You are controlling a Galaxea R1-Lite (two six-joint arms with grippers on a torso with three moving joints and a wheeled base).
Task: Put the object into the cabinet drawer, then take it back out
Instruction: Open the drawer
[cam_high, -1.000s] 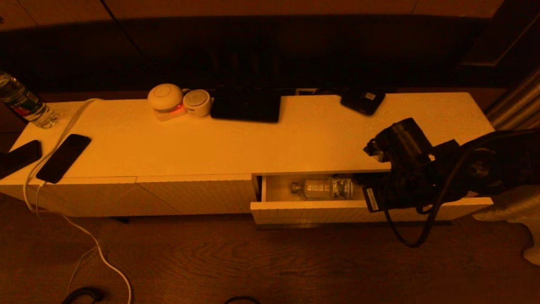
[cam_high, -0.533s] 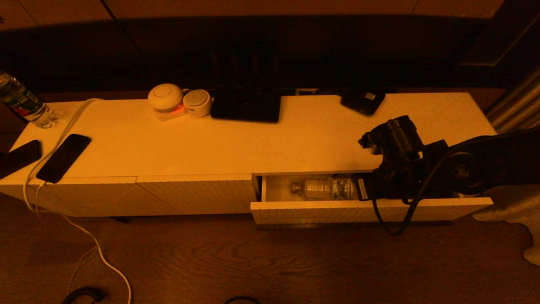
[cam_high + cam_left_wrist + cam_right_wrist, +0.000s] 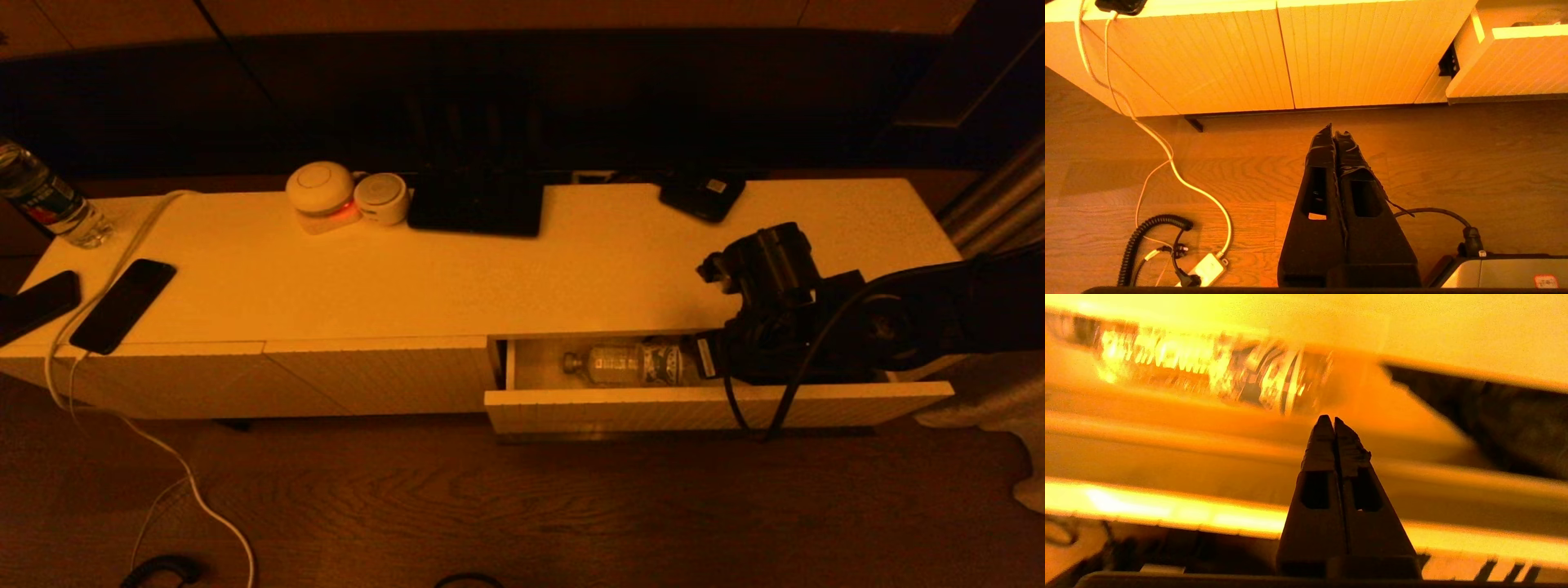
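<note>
The drawer [image 3: 718,406] stands pulled out at the right end of the cabinet [image 3: 522,269]. A bottle [image 3: 624,363] lies on its side on the drawer floor, neck toward the cabinet's left end, near the drawer's left wall.

The right gripper [image 3: 1334,421] is inside the open drawer, just beside the bottle's base. Its jaws are closed together with nothing between them. From the right wrist view the tips point at the drawer floor below the bottle's base; contact with the bottle cannot be confirmed.

The left gripper [image 3: 1336,131] hangs parked above the floor [image 3: 1474,163] in front of the cabinet, jaws closed and empty.

On the cabinet top: two phones [image 3: 122,304] and a second bottle [image 3: 45,200] at the left end, two round devices [image 3: 320,192] and a dark slab [image 3: 476,204] along the back, and a dark box [image 3: 702,194] toward the right. A white cable [image 3: 155,441] trails from the left end down to the floor.
</note>
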